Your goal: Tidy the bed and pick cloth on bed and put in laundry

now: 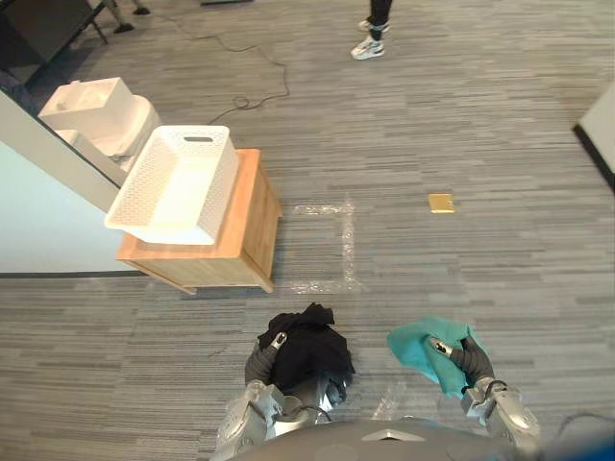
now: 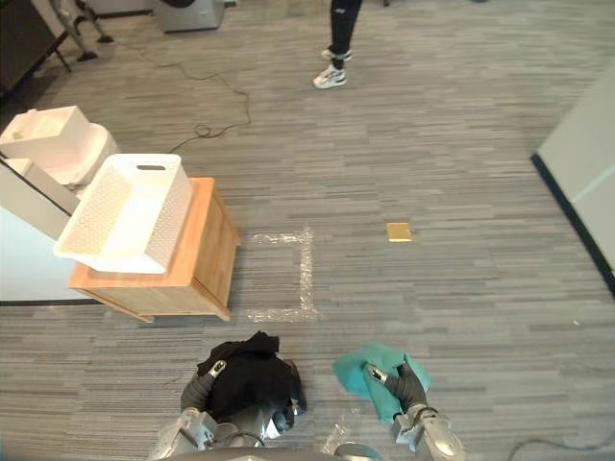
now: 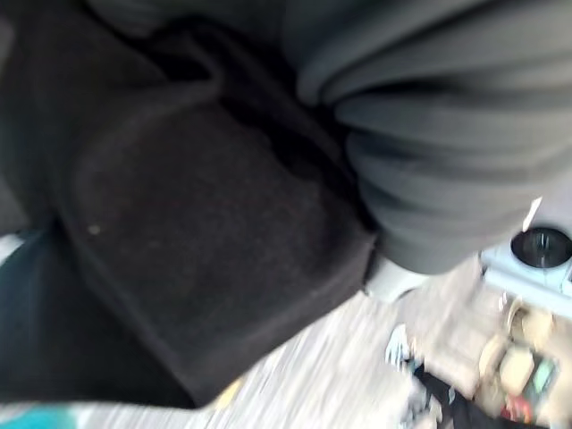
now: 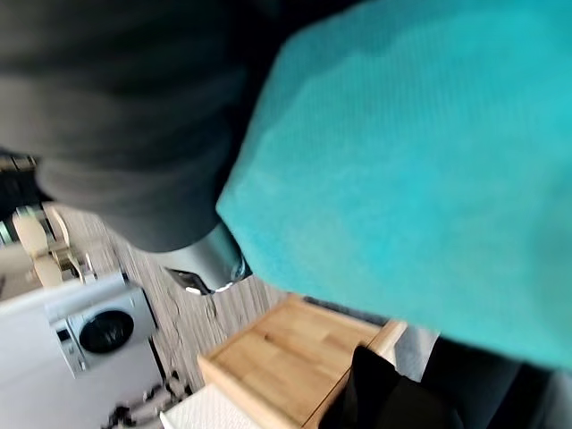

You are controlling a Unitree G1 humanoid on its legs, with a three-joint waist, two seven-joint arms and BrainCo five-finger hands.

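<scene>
Seen from above, a grey striped carpet floor [image 1: 480,125]. At the bottom edge, the robot's left hand [image 1: 261,363] carries a bunched black cloth [image 1: 309,348], held off the floor. The cloth covers the front of the hand, so its grip cannot be made out; the left wrist view is dark fabric, too close to read. Well apart from it, the right hand [image 1: 468,360] carries a teal cloth [image 1: 418,348], pinched between its nearly closed fingers.

Ahead and to the left, an empty white laundry basket [image 1: 178,182] sits on a small wooden counter [image 1: 252,230], overhanging its left edge. Behind that is a white object [image 1: 91,106], partly hidden by a pale panel [image 1: 38,206]. Pale tape marks [image 1: 346,240] and a small yellow square [image 1: 441,203] lie on the floor. A person's lower legs and shoes [image 1: 370,46] are cut off at the top edge.
</scene>
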